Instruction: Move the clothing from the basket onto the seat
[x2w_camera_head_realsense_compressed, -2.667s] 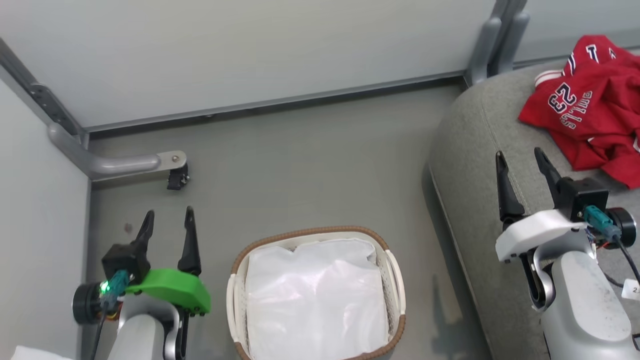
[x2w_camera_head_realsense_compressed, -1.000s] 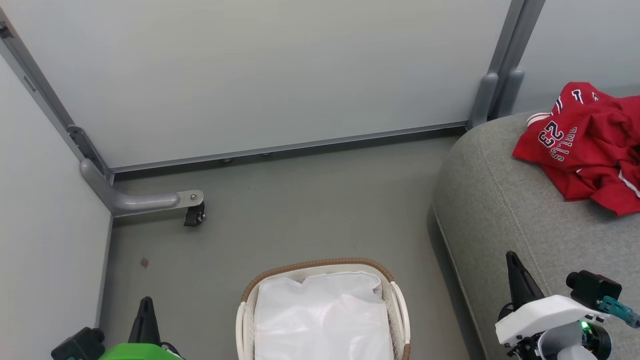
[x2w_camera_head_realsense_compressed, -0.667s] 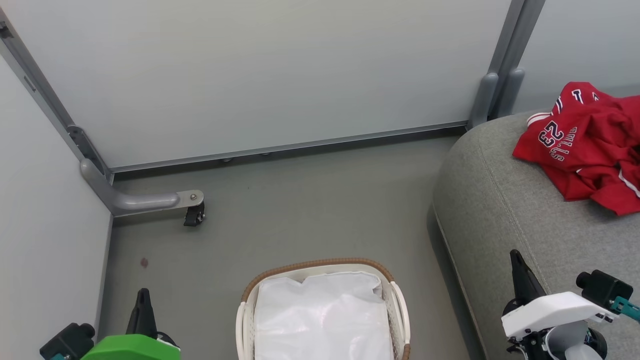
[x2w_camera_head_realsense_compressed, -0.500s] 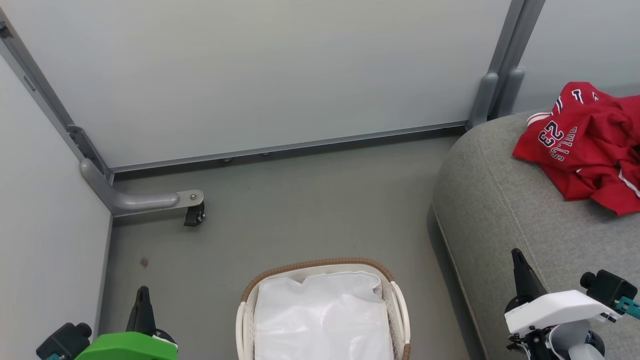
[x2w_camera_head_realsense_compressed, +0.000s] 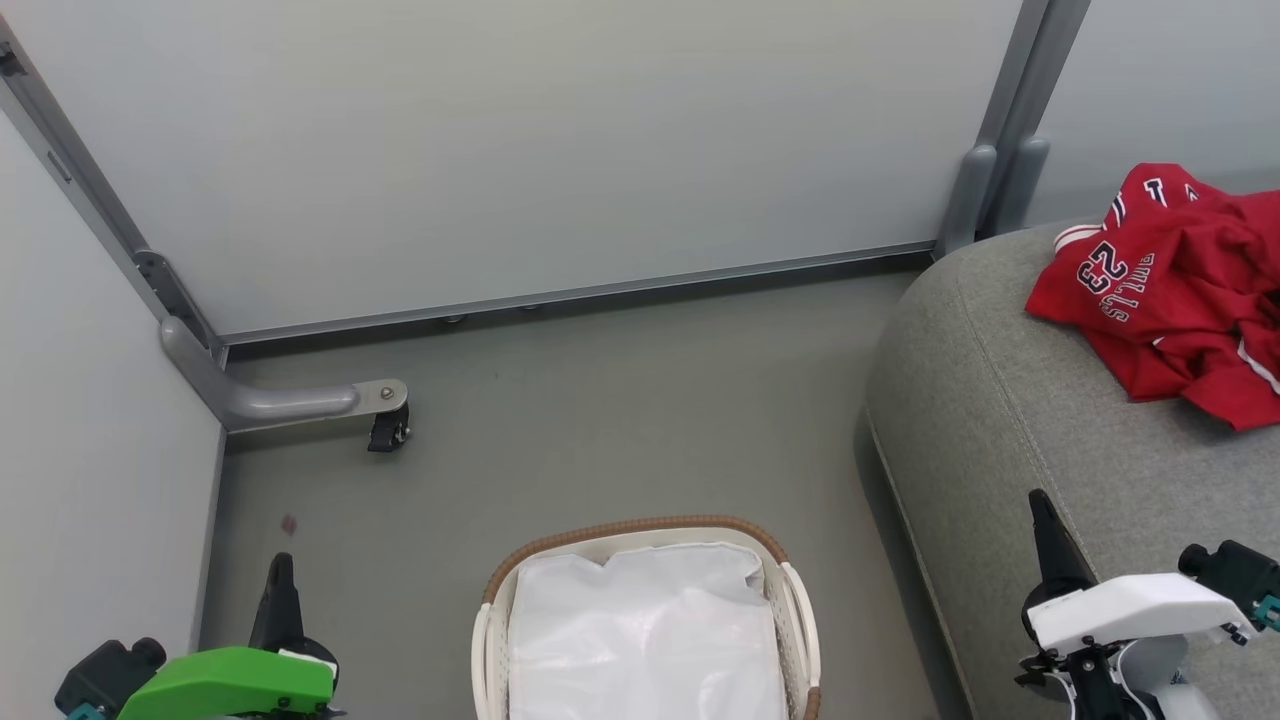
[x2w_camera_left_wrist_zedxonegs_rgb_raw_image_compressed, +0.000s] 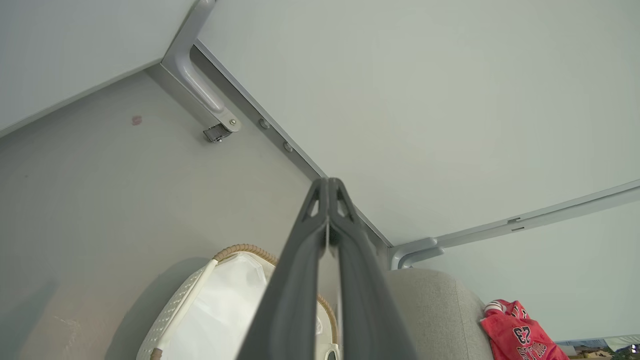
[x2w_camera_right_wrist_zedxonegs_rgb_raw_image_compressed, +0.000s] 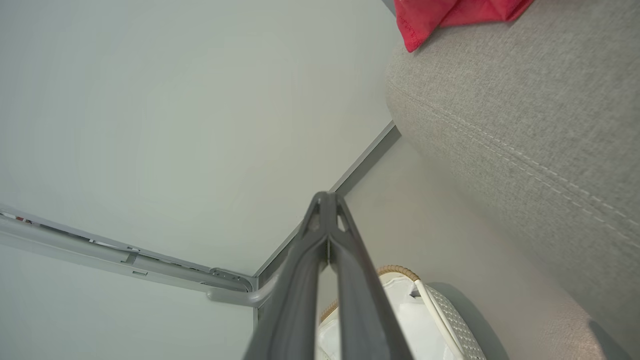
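Note:
The red BULLS 23 clothing (x2w_camera_head_realsense_compressed: 1170, 290) lies crumpled on the grey seat (x2w_camera_head_realsense_compressed: 1010, 420) at the right; a red corner of the clothing (x2w_camera_right_wrist_zedxonegs_rgb_raw_image_compressed: 450, 15) shows over the seat (x2w_camera_right_wrist_zedxonegs_rgb_raw_image_compressed: 525, 115), and the clothing (x2w_camera_left_wrist_zedxonegs_rgb_raw_image_compressed: 520, 335) is small at the lower right of the left wrist view. The white basket (x2w_camera_head_realsense_compressed: 795, 600) with its brown rim stands on the floor at bottom centre, only its white liner (x2w_camera_head_realsense_compressed: 645, 640) visible inside. My left gripper (x2w_camera_head_realsense_compressed: 280, 585) is shut and empty at the lower left. My right gripper (x2w_camera_head_realsense_compressed: 1045, 525) is shut and empty over the seat's front edge.
Pale partition panels close off the back and left. A grey metal foot with a black caster (x2w_camera_head_realsense_compressed: 385, 430) stands on the grey floor (x2w_camera_head_realsense_compressed: 600, 420) at the left. A grey post (x2w_camera_head_realsense_compressed: 1000, 150) rises behind the seat's corner.
Both grippers went from open to shut and sank toward the bottom edge. The camera tilted up early on. Over the last second the arms drifted slightly up the picture and outward.

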